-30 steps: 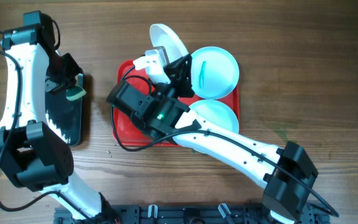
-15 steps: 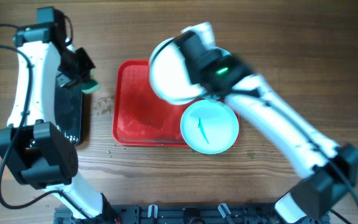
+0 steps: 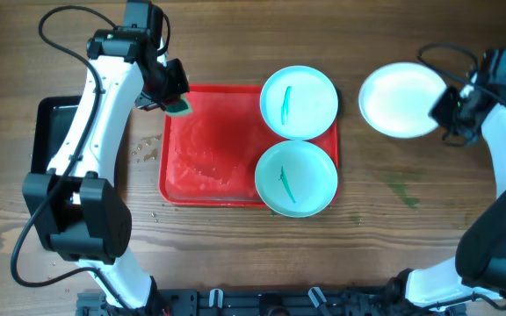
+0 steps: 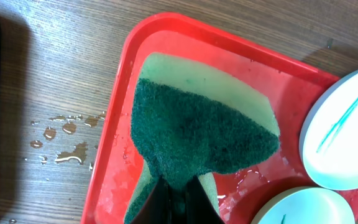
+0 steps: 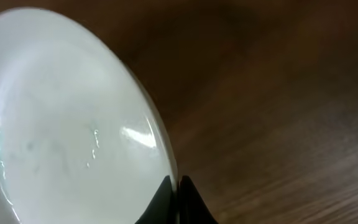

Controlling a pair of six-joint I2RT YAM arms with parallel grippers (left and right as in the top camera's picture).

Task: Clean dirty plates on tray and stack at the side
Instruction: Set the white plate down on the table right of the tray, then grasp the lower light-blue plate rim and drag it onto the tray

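The red tray point(image 3: 209, 167) lies mid-table and holds two pale aqua plates, one at its far right point(image 3: 299, 102) and one at its near right point(image 3: 295, 178), each with a thin teal smear. The white plate point(image 3: 401, 99) is off the tray, at the right over the wood. My right gripper point(image 3: 444, 107) is shut on its right rim; the wrist view shows the fingers point(image 5: 178, 186) pinching the wet rim point(image 5: 73, 143). My left gripper point(image 3: 176, 104) is shut on a green and yellow sponge point(image 4: 197, 130) over the tray's far-left corner point(image 4: 160, 28).
A smaller black tray point(image 3: 46, 132) lies at the left edge of the table. Water drops point(image 3: 146, 149) dot the wood between it and the red tray, and also show in the left wrist view point(image 4: 67, 140). The red tray's left half is wet.
My right arm has carried the white plate from over the tray out to the right side of the table. My left arm has brought the sponge from the black tray to the red tray's corner.
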